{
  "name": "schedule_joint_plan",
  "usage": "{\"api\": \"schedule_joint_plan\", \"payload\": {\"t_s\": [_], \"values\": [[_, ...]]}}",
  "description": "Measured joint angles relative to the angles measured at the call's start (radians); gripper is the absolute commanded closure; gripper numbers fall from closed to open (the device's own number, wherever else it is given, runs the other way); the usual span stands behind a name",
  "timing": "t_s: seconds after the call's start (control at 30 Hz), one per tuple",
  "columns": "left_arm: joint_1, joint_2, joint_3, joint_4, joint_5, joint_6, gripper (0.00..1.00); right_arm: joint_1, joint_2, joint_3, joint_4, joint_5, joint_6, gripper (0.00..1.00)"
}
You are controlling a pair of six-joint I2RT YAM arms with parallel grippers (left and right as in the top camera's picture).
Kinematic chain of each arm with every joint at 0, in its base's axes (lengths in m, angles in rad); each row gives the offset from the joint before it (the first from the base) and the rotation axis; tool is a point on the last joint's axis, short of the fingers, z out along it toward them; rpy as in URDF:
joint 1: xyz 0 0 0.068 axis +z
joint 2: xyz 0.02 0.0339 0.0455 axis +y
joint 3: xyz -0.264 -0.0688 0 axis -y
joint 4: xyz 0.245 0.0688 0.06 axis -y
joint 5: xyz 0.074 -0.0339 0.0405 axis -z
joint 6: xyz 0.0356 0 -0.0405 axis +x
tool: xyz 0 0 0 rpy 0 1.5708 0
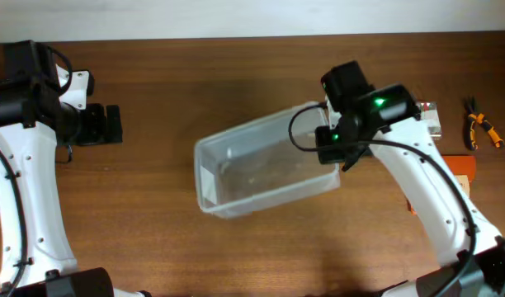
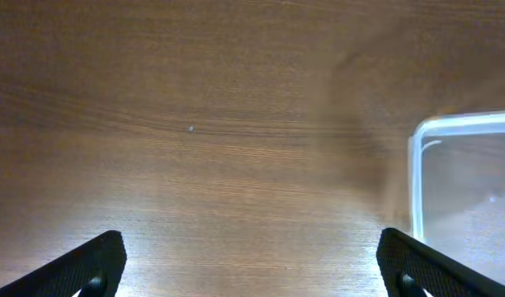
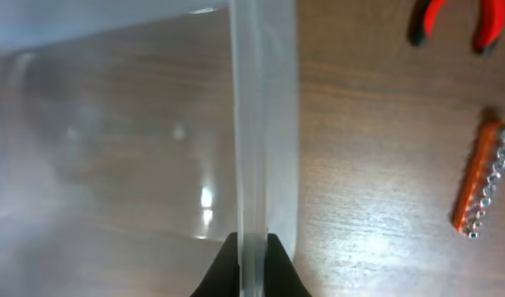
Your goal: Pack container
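The clear plastic container (image 1: 261, 165) is held up over the table's middle, tilted, its right end toward my right arm. My right gripper (image 1: 335, 147) is shut on the container's right rim; in the right wrist view the two fingers (image 3: 252, 260) pinch the translucent wall (image 3: 252, 124) between them. My left gripper (image 1: 112, 124) is open and empty at the far left, well apart from the container. In the left wrist view its fingers (image 2: 252, 268) spread over bare wood, and a corner of the container (image 2: 417, 157) shows at the right.
Red-handled pliers (image 3: 450, 21) and an orange strip of bits (image 3: 482, 181) lie right of the container. In the overhead view orange-handled pliers (image 1: 477, 128), a small clear box (image 1: 430, 115) and an orange item (image 1: 459, 165) sit at the far right.
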Motion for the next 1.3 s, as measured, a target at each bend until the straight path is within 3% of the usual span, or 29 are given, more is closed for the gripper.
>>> {"api": "schedule_joint_plan", "payload": {"t_s": [0.63, 1.3], "values": [[0.0, 0.0, 0.0, 0.0, 0.0, 0.0, 0.01, -0.007, -0.005, -0.333, 0.28, 0.0, 0.1, 0.96], [0.0, 0.0, 0.0, -0.003, 0.0, 0.0, 0.01, -0.079, -0.031, -0.433, 0.36, -0.011, 0.013, 0.96]]}}
